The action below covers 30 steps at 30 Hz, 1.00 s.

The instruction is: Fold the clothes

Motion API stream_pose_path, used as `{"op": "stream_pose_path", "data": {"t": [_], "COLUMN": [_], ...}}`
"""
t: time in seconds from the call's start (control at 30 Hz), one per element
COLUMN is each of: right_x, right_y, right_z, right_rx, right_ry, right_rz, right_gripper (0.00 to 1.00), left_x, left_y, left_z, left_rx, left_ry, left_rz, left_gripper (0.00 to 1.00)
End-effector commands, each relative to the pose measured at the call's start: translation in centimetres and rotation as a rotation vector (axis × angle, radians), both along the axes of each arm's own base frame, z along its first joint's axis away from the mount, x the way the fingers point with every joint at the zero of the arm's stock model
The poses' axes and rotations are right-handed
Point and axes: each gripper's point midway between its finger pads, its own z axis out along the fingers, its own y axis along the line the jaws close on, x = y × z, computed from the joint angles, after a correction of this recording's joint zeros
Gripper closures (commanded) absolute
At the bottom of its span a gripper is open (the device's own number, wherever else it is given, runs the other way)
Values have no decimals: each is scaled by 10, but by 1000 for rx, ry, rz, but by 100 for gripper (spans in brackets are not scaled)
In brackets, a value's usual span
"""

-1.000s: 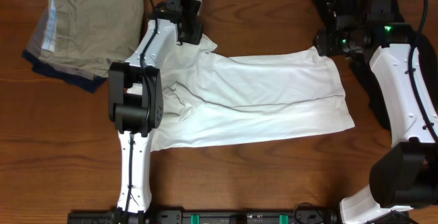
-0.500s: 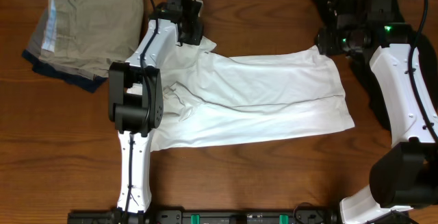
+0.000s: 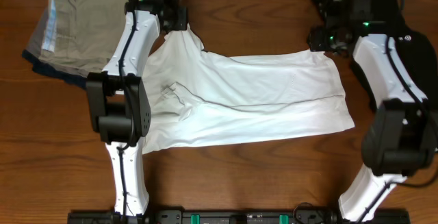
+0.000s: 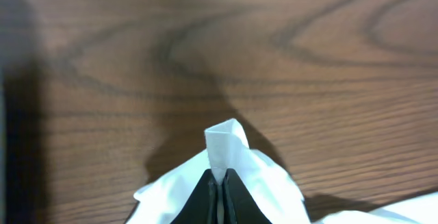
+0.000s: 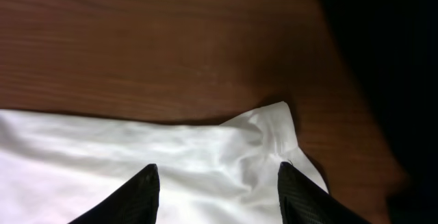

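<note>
The white T-shirt (image 3: 253, 101) lies partly folded across the middle of the table, no graphic showing. My left gripper (image 3: 176, 25) is at its far left corner, shut on a pinch of the white cloth (image 4: 224, 145), which stands up as a small peak above the wood. My right gripper (image 3: 320, 43) is open over the shirt's far right corner (image 5: 270, 125), both fingers still above the cloth (image 5: 216, 176).
A stack of folded khaki, grey and navy clothes (image 3: 85, 35) sits at the far left corner. A black garment (image 3: 380, 80) lies along the right edge, under the right arm. Bare wood runs along the front.
My left gripper has moved left and toward the far edge, pulling the shirt's corner out with it. My right gripper has shifted slightly left at the far right corner.
</note>
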Motion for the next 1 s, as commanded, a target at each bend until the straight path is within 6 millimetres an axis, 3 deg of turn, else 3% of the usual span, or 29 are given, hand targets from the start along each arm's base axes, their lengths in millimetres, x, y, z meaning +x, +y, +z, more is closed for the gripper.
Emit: {"op": "stream_pose_path", "data": {"t": [0.0,0.27,0.53,0.7,0.97], "right_x": [6,13,15,15,20], "right_y": [-11,-34,-38,-39,-38], "right_z": [-22,-58,-86,-99,-95], "right_rx": [-50,-69,-54,-51,-42], "right_ry": [26,64,97,111,88], "right_rz": [-62,-172,-210,-211,-208], "right_gripper": [46,49,58,58,85], "left_x": [2,2,2,1,3], "left_y": [-2,6,7,8,28], "left_z": [14,12,12,11,11], "left_rx": [-11,26,35,37,130], "left_ry": [-22,-19,-15,-11,-22], "left_rz": [11,36,41,42,108], "left_gripper": [94,94,94,94,94]}}
